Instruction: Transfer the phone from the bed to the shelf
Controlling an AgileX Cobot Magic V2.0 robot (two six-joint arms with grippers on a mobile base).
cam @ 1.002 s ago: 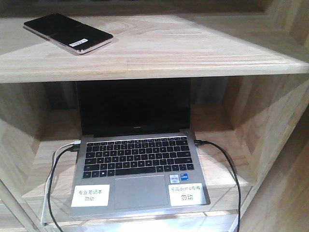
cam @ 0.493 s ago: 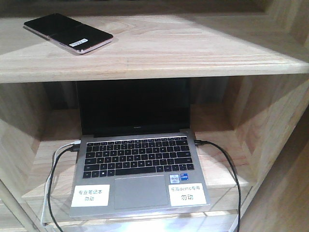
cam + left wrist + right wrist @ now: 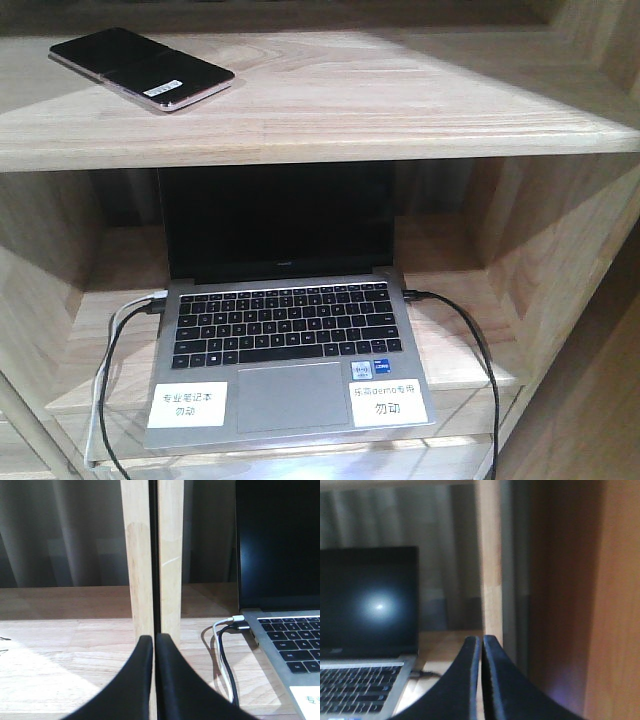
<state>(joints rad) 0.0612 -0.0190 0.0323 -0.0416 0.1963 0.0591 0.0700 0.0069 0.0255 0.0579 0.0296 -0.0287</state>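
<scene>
The glossy black phone [image 3: 140, 67] with a small white sticker lies flat on the upper plank of the light-wood shelf [image 3: 400, 100], at its left end. No gripper is near it in the front view. My left gripper [image 3: 154, 639] is shut with nothing between its black fingers, low in front of a wooden upright [image 3: 152, 555] left of the laptop. My right gripper [image 3: 482, 640] is also shut and empty, beside the shelf's right side wall [image 3: 570, 595]. The bed is out of view.
An open grey laptop [image 3: 285, 330] with a black screen stands on the lower tier, with cables [image 3: 110, 380] plugged in on its left and a black cable [image 3: 480, 350] on its right. White labels sit on its palm rest. Wooden side walls close in both sides.
</scene>
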